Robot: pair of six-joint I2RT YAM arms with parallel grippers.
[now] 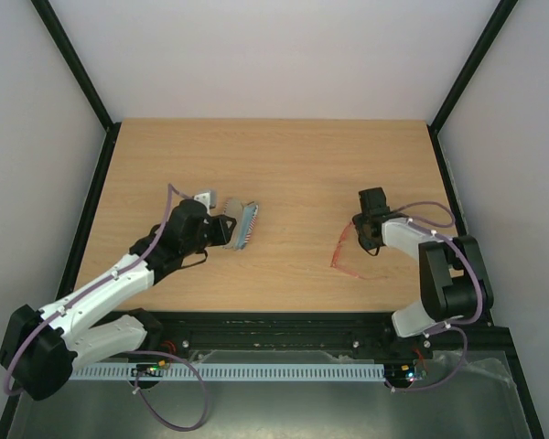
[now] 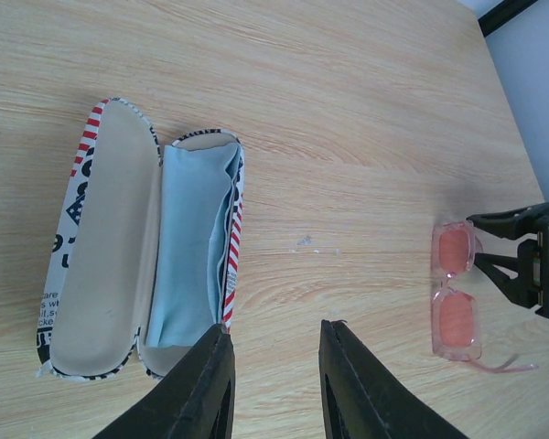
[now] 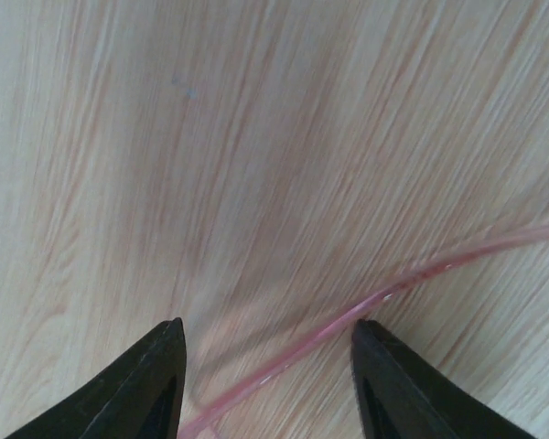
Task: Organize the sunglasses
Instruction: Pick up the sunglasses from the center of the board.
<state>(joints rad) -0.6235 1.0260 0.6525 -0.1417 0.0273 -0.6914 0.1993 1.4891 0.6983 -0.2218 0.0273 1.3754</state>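
Sunglasses (image 2: 455, 302): flat on table (image 1: 284, 165), right of centre. Right gripper (image 3: 267, 337): half open, straddling one thin arm, gripping nothing, seemingly poised to pinch. Case (image 2: 101, 238): well apart, lid open, cloth (image 2: 188, 247) inside, ready to receive. Left gripper (image 2: 276, 331): partly open, empty, beside case, probably to steady it.

Table (image 1: 284, 165): pale wood-grain surface, smooth, matt to low sheen. Sunglasses (image 2: 456, 302), at 3 o'clock in the left wrist view: translucent pink-red plastic, smooth, slightly glossy. Case (image 2: 101, 247), at 9 o'clock: printed outer skin, material not determinable; beige lining smooth and matt. Cloth (image 2: 188, 247) inside it: light blue soft fabric, matt, creased. Left gripper (image 2: 276, 327) and right gripper (image 3: 267, 324): fingers black plastic, matt.
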